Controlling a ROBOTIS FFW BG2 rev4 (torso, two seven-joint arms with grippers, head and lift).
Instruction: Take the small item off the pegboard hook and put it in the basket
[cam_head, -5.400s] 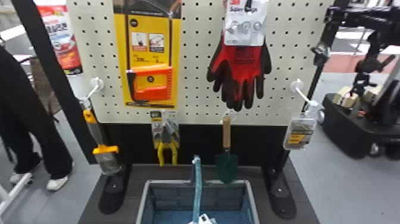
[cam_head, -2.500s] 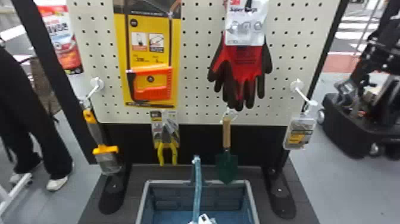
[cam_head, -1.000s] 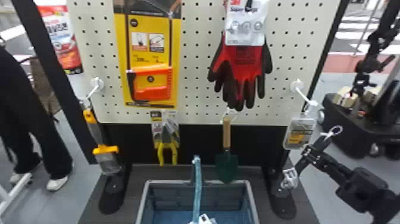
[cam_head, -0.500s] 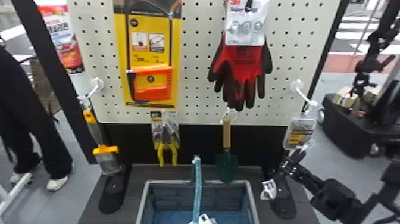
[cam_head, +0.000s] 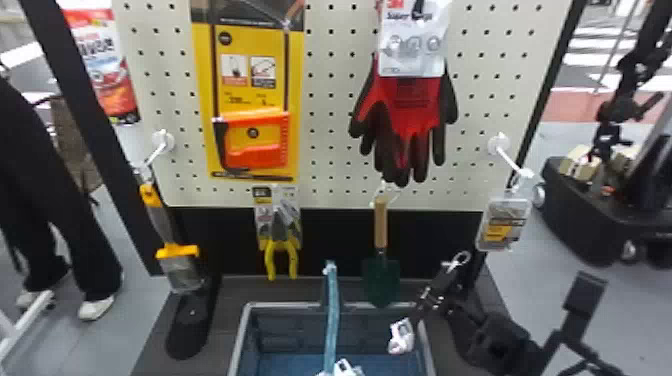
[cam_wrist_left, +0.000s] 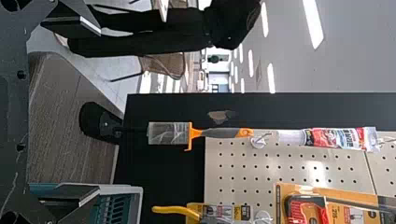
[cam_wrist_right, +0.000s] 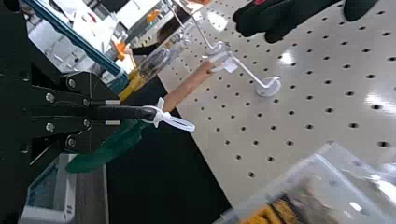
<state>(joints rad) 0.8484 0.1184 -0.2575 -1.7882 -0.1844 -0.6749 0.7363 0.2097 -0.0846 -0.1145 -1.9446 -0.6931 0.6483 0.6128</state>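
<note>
Though the small item (cam_head: 401, 336) is off the pegboard (cam_head: 327, 110), its drop is left to do

Clamped by its dark handle (cam_wrist_right: 137, 113) in the right gripper (cam_wrist_right: 119, 112), it shows against the right side of the basket (cam_head: 285, 304). Centring, lowering and release look due; the left gripper (cam_wrist_left: 99, 111) has its fingers apart

A dark, wood-grained base (cam_head: 232, 295) is carrying 1 gray basket (cam_head: 285, 304) between its left and right edges; 1 black stand foot (cam_head: 192, 320) is resting near the far left corner, and another (cam_head: 471, 285), partly hidden, near the far right corner.
</note>
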